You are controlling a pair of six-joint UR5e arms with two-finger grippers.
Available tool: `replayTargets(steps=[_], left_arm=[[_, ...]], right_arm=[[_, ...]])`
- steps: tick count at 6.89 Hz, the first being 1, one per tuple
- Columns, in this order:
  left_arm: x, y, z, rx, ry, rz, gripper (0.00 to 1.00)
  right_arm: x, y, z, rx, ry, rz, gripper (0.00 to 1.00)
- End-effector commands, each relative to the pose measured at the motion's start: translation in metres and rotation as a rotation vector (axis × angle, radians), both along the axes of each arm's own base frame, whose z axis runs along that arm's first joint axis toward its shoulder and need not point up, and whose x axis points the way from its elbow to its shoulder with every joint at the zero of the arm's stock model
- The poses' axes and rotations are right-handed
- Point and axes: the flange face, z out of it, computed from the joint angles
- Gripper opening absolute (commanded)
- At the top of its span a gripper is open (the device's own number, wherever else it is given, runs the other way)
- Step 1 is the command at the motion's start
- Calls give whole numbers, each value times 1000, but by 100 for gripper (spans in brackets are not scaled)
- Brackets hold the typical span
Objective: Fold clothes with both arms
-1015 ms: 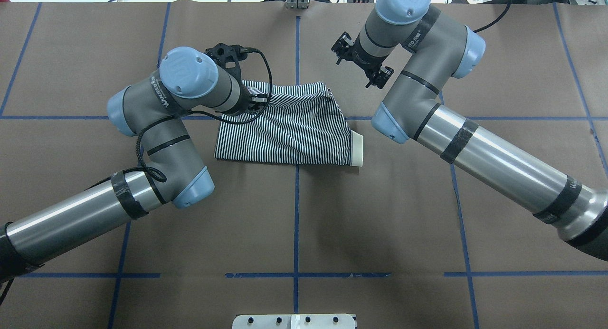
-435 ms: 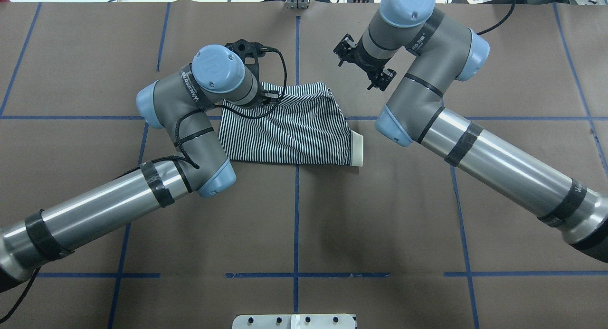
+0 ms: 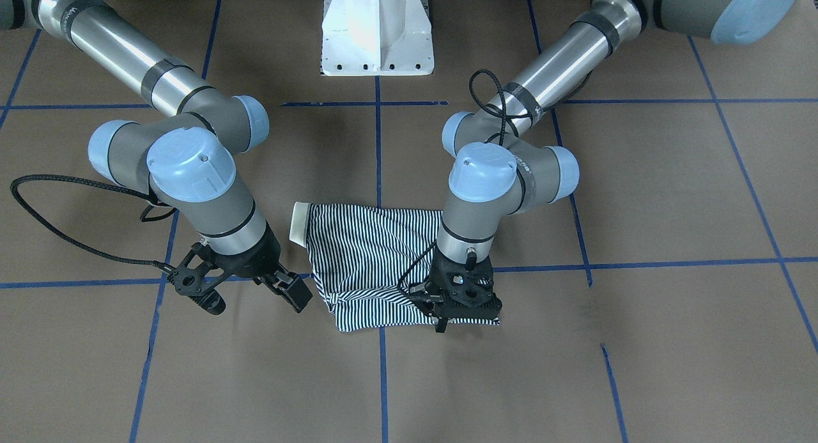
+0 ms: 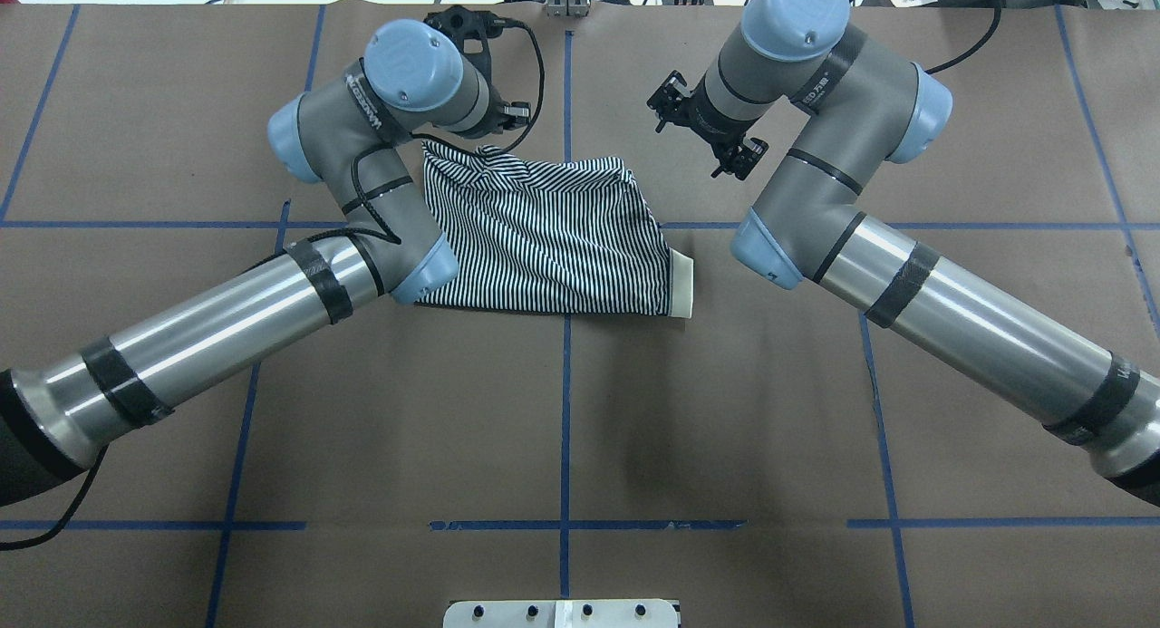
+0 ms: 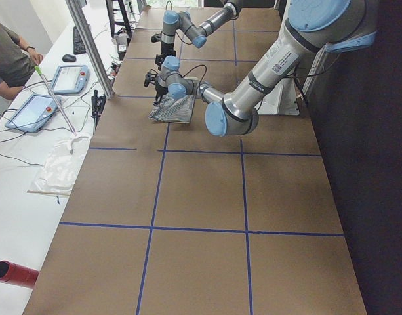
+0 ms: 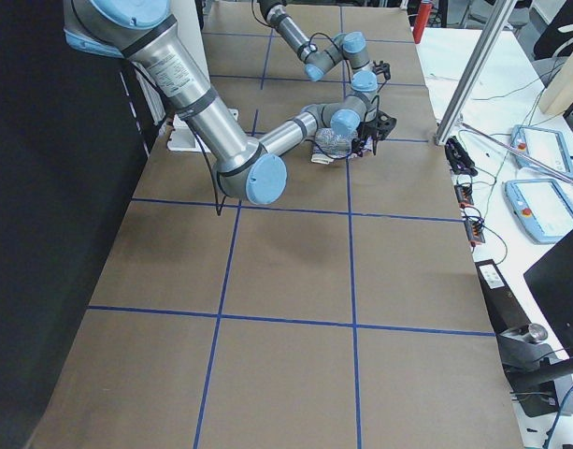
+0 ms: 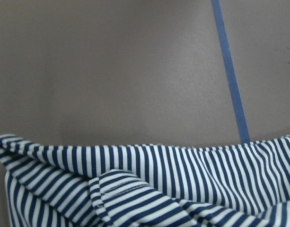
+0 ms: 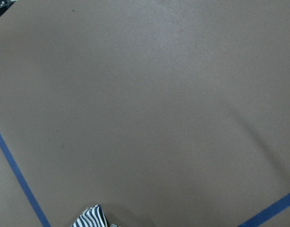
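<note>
The striped polo shirt (image 4: 553, 238) lies folded at the middle of the table (image 4: 725, 410), with its cream collar (image 4: 681, 286) at the near right corner. The left gripper (image 3: 455, 302) hovers above the shirt's far edge near the left corner, closed but empty (the fabric lies below it). The right gripper (image 3: 255, 282) hangs above the table just right of the shirt's far edge; its jaws are wide open
</note>
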Motion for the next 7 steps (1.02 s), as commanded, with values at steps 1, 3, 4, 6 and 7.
replayTargets(steps=[1, 3, 4, 6, 7], left_arm=[[-11, -20, -10, 26, 34, -14, 0], [-46, -20, -29, 6, 112, 65, 0], [-49, -7, -13, -7, 117, 81, 0], [-2, 31, -9, -123, 67, 120, 0], [14, 45, -5, -134, 61, 140, 0]], right_arm=[[1, 2, 0, -2, -1, 2, 99], [-22, 17, -14, -31, -30, 10, 97], [-41, 31, -23, -30, -39, -11, 94], [-41, 31, -35, -24, -53, -9, 94], [-41, 31, -32, -25, -50, -10, 95]])
